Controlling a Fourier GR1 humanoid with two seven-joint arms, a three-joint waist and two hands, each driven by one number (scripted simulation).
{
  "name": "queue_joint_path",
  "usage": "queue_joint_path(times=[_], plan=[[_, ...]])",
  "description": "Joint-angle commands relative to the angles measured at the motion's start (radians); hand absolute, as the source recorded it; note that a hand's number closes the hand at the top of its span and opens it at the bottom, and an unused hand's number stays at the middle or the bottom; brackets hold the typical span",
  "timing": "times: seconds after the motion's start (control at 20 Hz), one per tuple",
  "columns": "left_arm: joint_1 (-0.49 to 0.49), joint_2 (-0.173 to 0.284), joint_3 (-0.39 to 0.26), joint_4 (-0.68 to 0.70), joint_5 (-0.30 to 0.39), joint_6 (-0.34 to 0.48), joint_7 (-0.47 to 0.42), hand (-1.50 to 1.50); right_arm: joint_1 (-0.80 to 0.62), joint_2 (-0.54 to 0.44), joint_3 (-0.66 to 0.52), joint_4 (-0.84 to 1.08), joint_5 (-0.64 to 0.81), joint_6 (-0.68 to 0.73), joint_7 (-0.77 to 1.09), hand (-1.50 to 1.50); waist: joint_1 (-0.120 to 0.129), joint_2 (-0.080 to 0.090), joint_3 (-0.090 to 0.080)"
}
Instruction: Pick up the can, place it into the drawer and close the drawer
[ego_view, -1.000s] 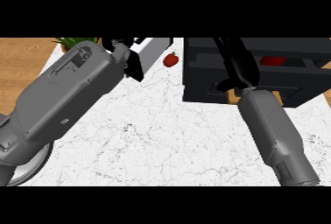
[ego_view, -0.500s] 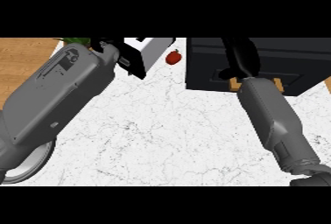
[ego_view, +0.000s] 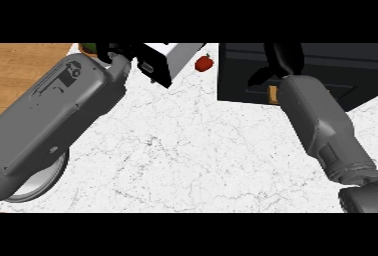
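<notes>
Head view shows the white marbled counter top (ego_view: 192, 160) under my two grey forearms. My left forearm (ego_view: 59, 115) lies across the left side, and a round grey plate (ego_view: 37, 182) shows under it. The black box-shaped drawer unit (ego_view: 244, 75) stands at the upper right. My right hand (ego_view: 284, 57) rests on it; if its fingers are open, I cannot tell. My left hand (ego_view: 148, 65) has relaxed fingers. A small red round object (ego_view: 204, 63) lies between them. The can I cannot see.

White marble table (ego_view: 192, 150): black drawer box (ego_view: 325, 70) at far right, w/ right hand (ego_view: 284, 57) over its top. Small red round item (ego_view: 204, 63) just left of box. Left hand (ego_view: 140, 60) far left, near back edge.
</notes>
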Motion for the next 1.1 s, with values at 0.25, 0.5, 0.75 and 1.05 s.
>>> queue_joint_path(times=[0.25, 0.5, 0.75, 1.05], plan=[[0.008, 0.034, -0.001, -0.067, -0.013, 0.002, 0.053, -1.50, -0.139, -0.047, -0.024, 0.070, 0.003, 0.035, 0.034, -1.50, 0.023, 0.002, -0.003], [0.016, 0.035, 0.005, -0.051, -0.022, -0.006, 0.045, -1.50, -0.139, 0.028, -0.175, 0.067, -0.192, 0.132, -0.174, -1.50, 0.008, 0.010, 0.001], [0.030, 0.062, 0.011, -0.093, -0.015, -0.011, 0.070, -1.50, -0.140, 0.044, -0.355, 0.059, -0.384, 0.223, -0.255, -1.50, 0.002, -0.003, 0.003], [0.066, 0.057, 0.006, -0.147, -0.031, 0.013, 0.070, -1.50, -0.149, 0.017, -0.415, 0.073, -0.443, 0.280, -0.317, -1.50, 0.012, 0.000, -0.002]])
